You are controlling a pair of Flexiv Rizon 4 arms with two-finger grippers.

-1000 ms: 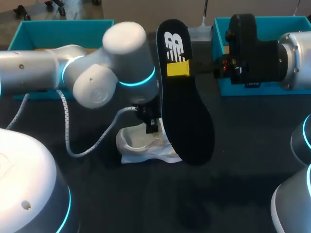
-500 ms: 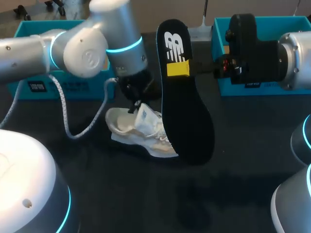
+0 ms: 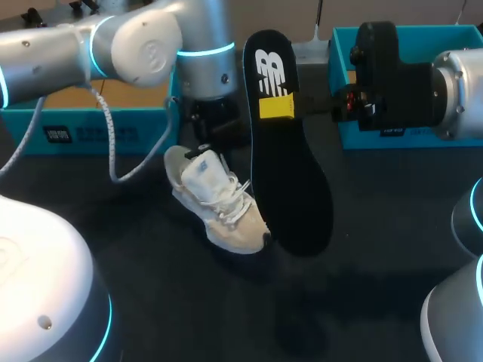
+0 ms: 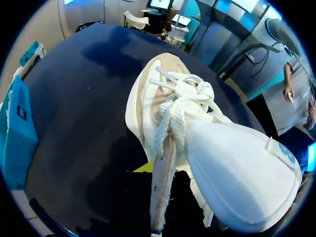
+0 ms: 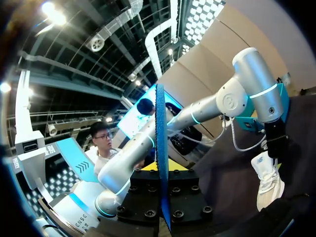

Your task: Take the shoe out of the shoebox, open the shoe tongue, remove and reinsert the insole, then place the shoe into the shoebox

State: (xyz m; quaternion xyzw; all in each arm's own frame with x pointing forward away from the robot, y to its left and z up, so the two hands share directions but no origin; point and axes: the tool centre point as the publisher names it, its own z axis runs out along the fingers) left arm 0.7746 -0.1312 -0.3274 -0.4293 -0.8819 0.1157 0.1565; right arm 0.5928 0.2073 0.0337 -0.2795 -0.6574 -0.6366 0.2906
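A white lace-up shoe [image 3: 223, 207] rests on the dark table, toe toward the front right. My left gripper [image 3: 202, 155] is shut on the raised tongue [image 4: 237, 168] at the shoe's heel end; in the left wrist view the laces [image 4: 185, 96] run ahead of the gripper [image 4: 160, 173]. My right gripper [image 3: 276, 108] is shut on the black insole [image 3: 290, 181], which it holds upright in the air just right of the shoe. Seen from the right wrist, the insole [image 5: 160, 148] stands edge-on between the fingers of that gripper [image 5: 163, 166], with the shoe [image 5: 269, 180] beyond it.
A teal shoebox [image 3: 90, 132] stands at the back left behind my left arm. A second teal box [image 3: 423, 38] sits at the back right behind my right wrist. Open dark tabletop [image 3: 226, 302] lies in front of the shoe.
My left arm has risen a little and turned, pulling the shoe by its tongue. The shoe turned and now lies toe toward the front right. My right arm and the insole stayed still.
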